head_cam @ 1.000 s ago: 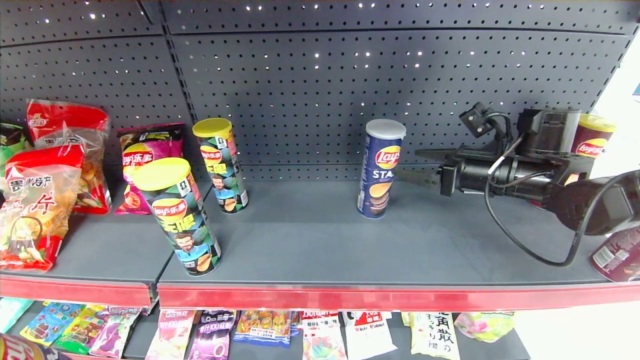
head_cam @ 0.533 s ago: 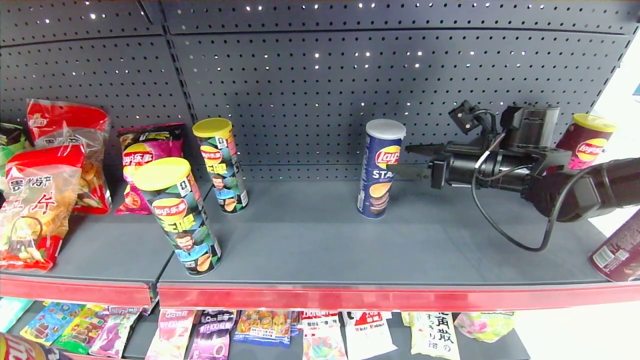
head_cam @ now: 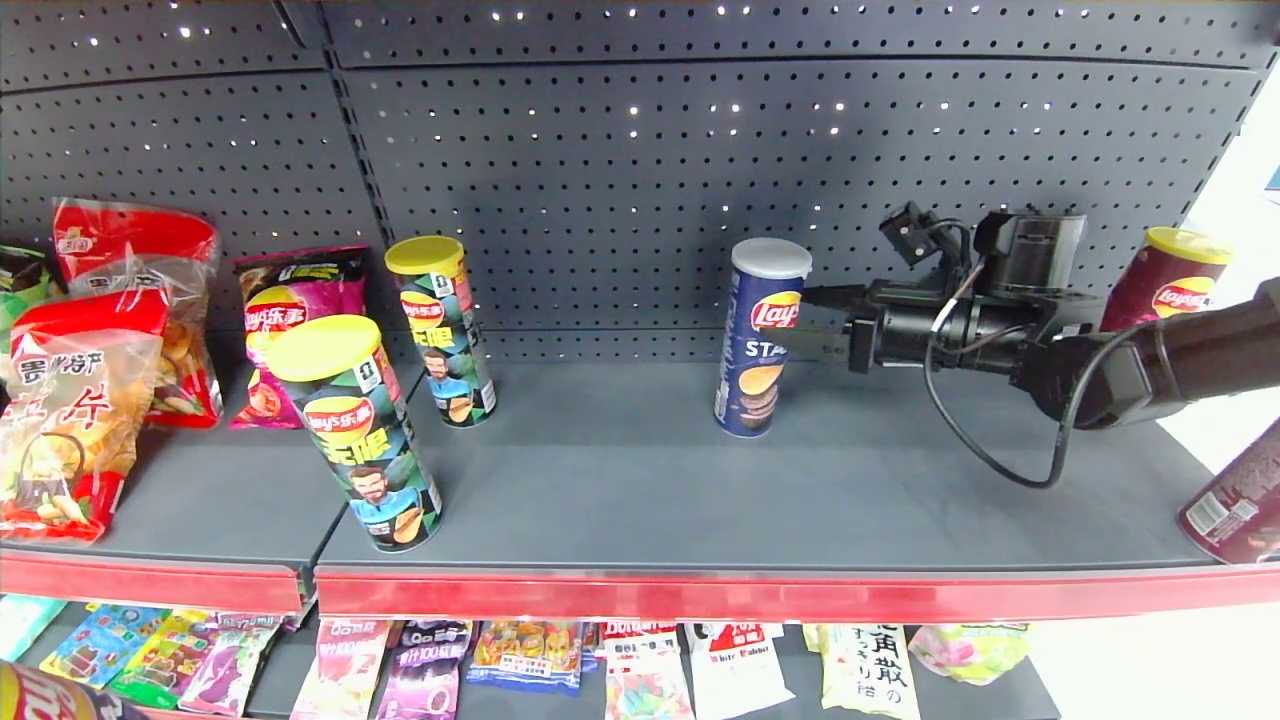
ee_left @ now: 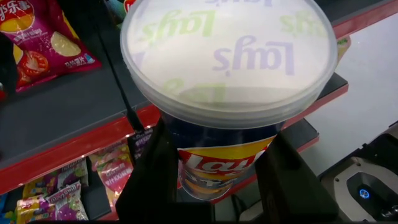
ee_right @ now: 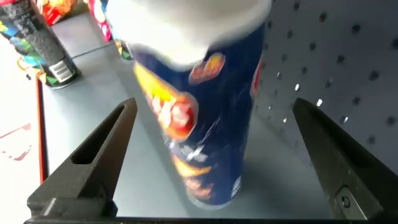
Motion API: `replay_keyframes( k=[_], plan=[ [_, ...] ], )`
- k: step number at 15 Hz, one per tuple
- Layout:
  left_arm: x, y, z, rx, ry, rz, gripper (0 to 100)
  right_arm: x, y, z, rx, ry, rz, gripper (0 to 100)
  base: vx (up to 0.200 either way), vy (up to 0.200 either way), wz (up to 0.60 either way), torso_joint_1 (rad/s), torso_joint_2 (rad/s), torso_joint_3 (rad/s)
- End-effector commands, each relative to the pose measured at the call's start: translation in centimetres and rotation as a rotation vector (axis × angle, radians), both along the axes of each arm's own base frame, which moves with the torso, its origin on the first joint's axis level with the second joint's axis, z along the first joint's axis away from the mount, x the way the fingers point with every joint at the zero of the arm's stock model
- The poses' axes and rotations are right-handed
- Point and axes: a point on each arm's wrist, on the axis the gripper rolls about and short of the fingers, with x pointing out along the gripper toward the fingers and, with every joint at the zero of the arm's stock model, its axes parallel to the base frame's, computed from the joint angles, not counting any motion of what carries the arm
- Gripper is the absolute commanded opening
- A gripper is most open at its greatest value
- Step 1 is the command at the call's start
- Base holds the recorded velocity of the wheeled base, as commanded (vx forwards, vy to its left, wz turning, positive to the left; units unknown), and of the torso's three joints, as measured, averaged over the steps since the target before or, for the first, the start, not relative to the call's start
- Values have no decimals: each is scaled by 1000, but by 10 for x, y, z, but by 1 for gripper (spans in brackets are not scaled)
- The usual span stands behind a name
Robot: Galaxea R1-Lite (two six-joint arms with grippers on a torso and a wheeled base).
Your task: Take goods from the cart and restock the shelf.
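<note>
A blue chips can (head_cam: 762,335) with a pale lid stands upright on the grey shelf (head_cam: 640,480), right of centre. My right gripper (head_cam: 808,320) comes in from the right at mid-height, open. Its fingertips reach the can's right side. In the right wrist view the blue can (ee_right: 205,118) stands just ahead, between the spread fingers (ee_right: 87,165) of the right gripper (ee_right: 212,106). My left gripper (ee_left: 224,180) is shut on another blue chips can (ee_left: 230,68) with a white lid, held out in front of the shelving.
Two yellow-lidded cans (head_cam: 355,430) (head_cam: 440,330) stand at the shelf's left, with snack bags (head_cam: 75,400) beyond them. A maroon can (head_cam: 1165,280) stands behind my right arm and another (head_cam: 1235,500) at the right edge. Small packets (head_cam: 640,665) fill the lower shelf.
My right gripper has moved left and slightly up along the shelf, from well clear of the blue can to its right side. The cans have not moved.
</note>
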Motion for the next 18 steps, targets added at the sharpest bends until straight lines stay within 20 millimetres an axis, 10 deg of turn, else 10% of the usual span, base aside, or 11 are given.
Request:
replay_keyframes(
  k=[1,10,11,18],
  plan=[
    [1,0,1,2,0,2,0,8,4,0,4,-12,9,100,0,0,0,0,0,0],
    [-1,0,4,4,-15,12,0,19,21,-3,7,-27,42,100,0,0,0,0,0,0],
    [-1,0,4,3,-12,11,0,19,21,-3,7,-27,42,0,0,0,0,0,0,0],
    [0,0,2,3,-4,8,0,4,19,12,4,-45,-5,0,0,0,0,0,0,0]
  ],
)
